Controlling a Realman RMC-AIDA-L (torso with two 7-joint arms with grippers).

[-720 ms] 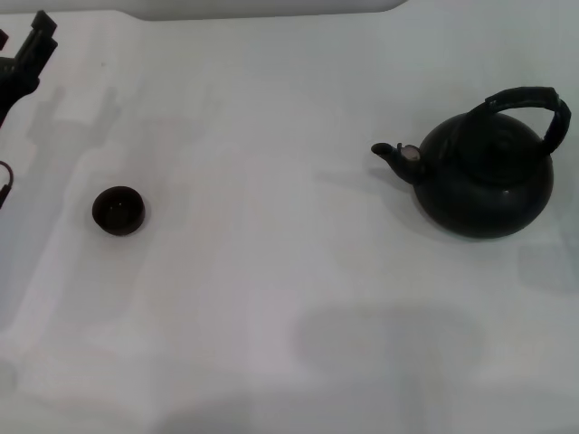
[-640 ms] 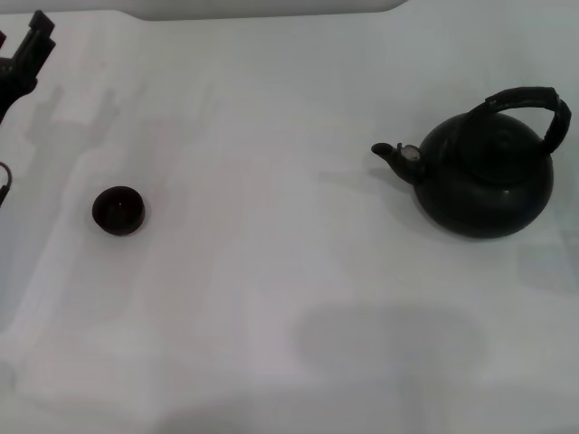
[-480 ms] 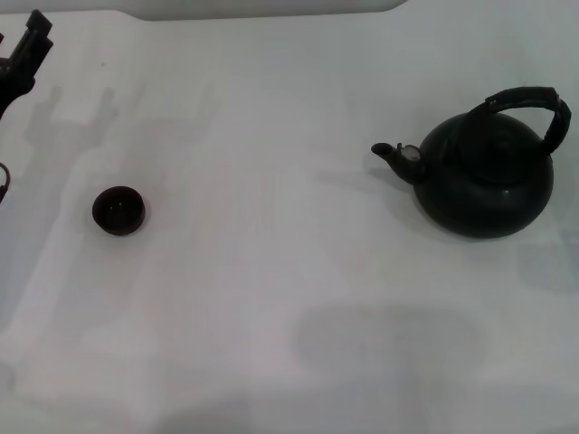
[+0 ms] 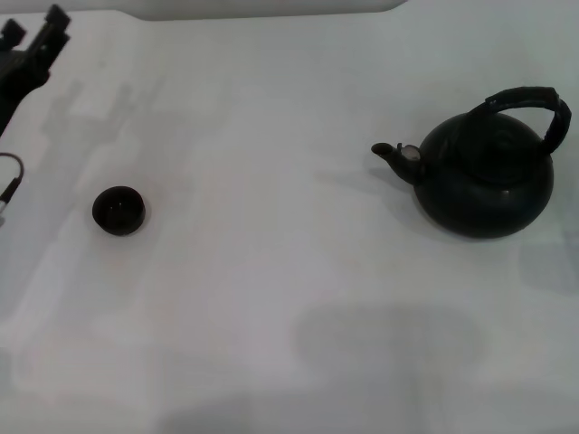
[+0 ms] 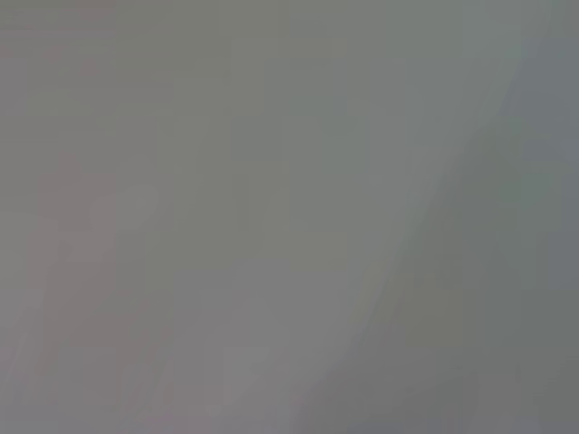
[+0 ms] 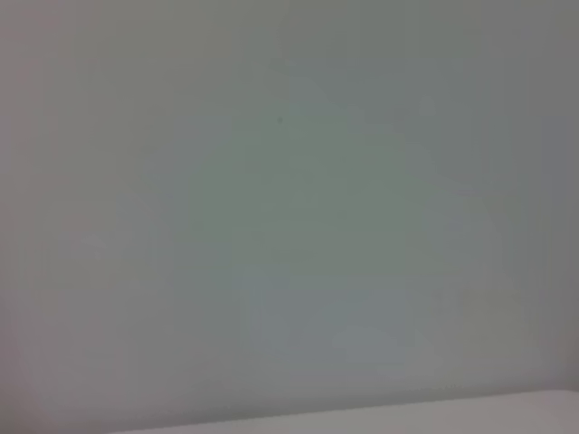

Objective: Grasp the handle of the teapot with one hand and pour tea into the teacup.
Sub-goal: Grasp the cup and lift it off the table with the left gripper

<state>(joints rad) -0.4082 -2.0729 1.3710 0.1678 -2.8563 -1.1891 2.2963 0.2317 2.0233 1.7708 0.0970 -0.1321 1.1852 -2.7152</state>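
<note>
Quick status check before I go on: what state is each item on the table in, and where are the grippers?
teapot: upright on the table's right side, lid on, spout pointing toward the cup, not held.
handle: raised over the lid, free of any gripper.
teacup: upright on the left side, far from the teapot; contents cannot be told.
left gripper: at the far-left corner, off the cup, holding nothing.
right gripper: not in view.

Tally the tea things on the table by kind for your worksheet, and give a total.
Teapots: 1, the teapot with the handle arched over its lid.
Teacups: 1, the teacup.
Total: 2.
</note>
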